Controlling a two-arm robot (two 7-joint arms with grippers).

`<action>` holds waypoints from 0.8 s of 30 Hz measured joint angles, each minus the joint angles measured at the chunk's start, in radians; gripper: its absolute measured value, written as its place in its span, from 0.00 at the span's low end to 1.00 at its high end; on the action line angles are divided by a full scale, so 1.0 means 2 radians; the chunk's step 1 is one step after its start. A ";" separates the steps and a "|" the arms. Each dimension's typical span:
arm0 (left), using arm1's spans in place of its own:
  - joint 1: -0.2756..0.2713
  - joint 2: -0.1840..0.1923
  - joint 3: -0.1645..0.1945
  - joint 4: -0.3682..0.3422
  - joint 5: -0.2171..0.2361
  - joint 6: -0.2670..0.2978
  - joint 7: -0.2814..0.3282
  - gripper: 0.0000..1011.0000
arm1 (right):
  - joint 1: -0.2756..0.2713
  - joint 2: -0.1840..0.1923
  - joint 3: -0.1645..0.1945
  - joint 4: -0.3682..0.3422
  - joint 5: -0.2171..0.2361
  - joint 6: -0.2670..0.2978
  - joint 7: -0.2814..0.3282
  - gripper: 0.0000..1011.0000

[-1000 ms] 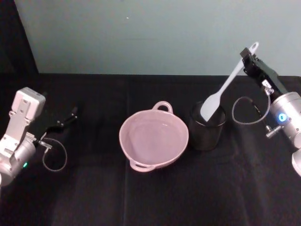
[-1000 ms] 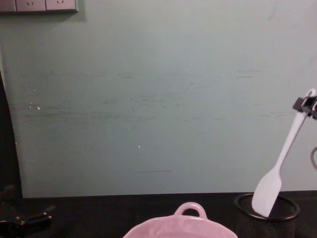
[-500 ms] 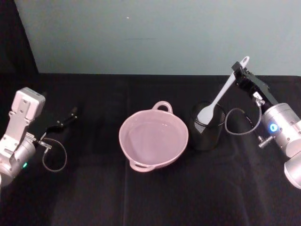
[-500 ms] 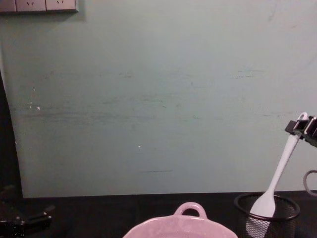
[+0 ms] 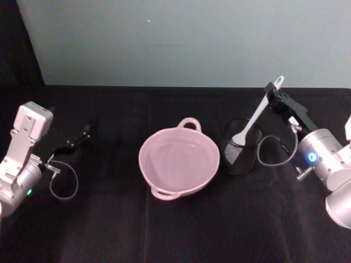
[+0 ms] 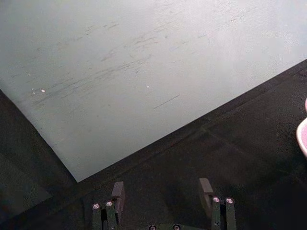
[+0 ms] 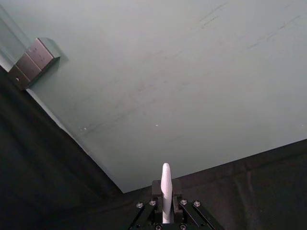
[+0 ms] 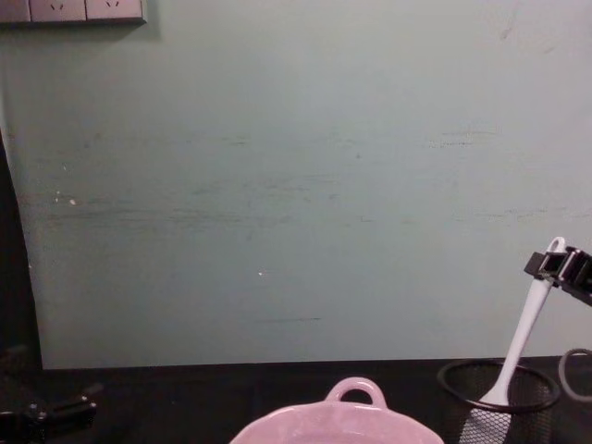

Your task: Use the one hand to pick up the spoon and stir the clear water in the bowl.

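So the spoon [image 5: 254,117] is standing tilted in the black wire-mesh cup [image 5: 240,147], broad head down inside the mesh and the handle leaning up and away toward the robot's right; in the chest view the spoon [image 8: 524,331] has its head sunk below the cup's rim [image 8: 499,381] and visible through the wire; the right gripper [image 5: 272,94] is clamped on the handle right near the top, with just the holed end poking out above the black jaws; the right wrist view backs that up, the white handle tip [image 7: 166,191] sits squeezed between the two jaws with no gap either side; behind the jaws you get the silver wrist [image 5: 320,156] with its blue light, plus a loop of cable [image 5: 273,150] hanging next to the cup; the pink bowl [image 5: 179,163] sits just beside the cup on the robot's left of it, close to touching, loop handle at the far rim; the clear water [image 5: 176,159] in it is barely visible, pink showing straight through; everything's on a black tablecloth [image 5: 175,230] in front of a pale green wall [image 5: 186,38]; the left gripper [image 5: 83,133] is parked well off on the left side of the table, and its wrist view shows the two fingers [image 6: 117,190] standing apart with nothing between them.
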 joint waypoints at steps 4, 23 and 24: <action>0.000 0.000 0.000 0.000 0.000 0.000 0.000 1.00 | 0.001 -0.001 -0.002 0.005 -0.003 -0.002 0.000 0.11; 0.000 0.000 0.000 0.000 0.000 0.000 0.000 1.00 | 0.006 -0.007 -0.007 0.027 -0.018 -0.005 0.011 0.11; 0.000 0.000 0.000 0.000 0.000 0.000 0.000 1.00 | 0.006 -0.007 -0.007 0.027 -0.018 -0.005 0.011 0.11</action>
